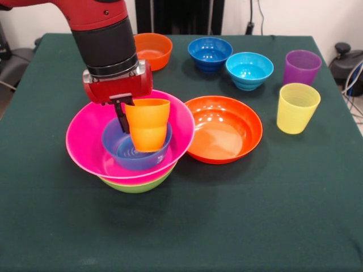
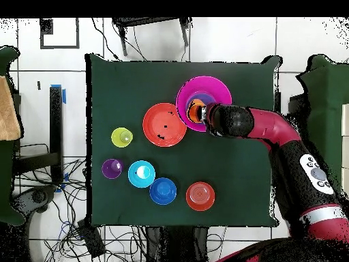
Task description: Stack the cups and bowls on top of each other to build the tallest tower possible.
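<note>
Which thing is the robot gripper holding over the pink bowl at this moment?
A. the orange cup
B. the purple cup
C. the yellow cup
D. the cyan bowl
A: in the front view the gripper holds the orange cup by its rim, with the cup's base down in the small blue bowl that sits in the pink bowl.

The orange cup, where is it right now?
In the front view the orange cup sits left of centre, held by the gripper in the dark blue bowl, inside the pink bowl.

Dark green table (image 1: 272,215), tiled floor (image 2: 232,41) — cable tangle (image 2: 102,235) below
</note>
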Tool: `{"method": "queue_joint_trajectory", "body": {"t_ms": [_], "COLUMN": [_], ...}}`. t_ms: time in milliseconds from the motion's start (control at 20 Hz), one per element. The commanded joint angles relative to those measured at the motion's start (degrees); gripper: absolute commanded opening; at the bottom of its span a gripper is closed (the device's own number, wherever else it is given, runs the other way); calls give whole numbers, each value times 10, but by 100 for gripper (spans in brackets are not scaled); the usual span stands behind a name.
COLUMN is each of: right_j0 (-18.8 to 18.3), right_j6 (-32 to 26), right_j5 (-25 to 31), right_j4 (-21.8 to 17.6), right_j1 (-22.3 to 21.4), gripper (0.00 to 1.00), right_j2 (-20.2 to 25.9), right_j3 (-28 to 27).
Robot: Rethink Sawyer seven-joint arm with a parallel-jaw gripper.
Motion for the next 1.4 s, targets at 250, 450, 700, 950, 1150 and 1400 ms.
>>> {"method": "queue_joint_trajectory", "body": {"t_ms": [250,450,700,950,1150,1400], "right_j0": [15,17,21,24,25,25], "right_j6": [-26,-20,-3,2,-1,-10], "right_j5": [0,-5,-12,-6,9,30], "right_j4": [-18,-18,-17,-16,-15,-11], "right_j1": [22,26,23,20,25,30], "gripper": [0,0,0,0,0,0], "right_j2": [1,-1,-9,-16,-20,-21], "right_j3": [2,-5,-3,-3,-6,-15]}}
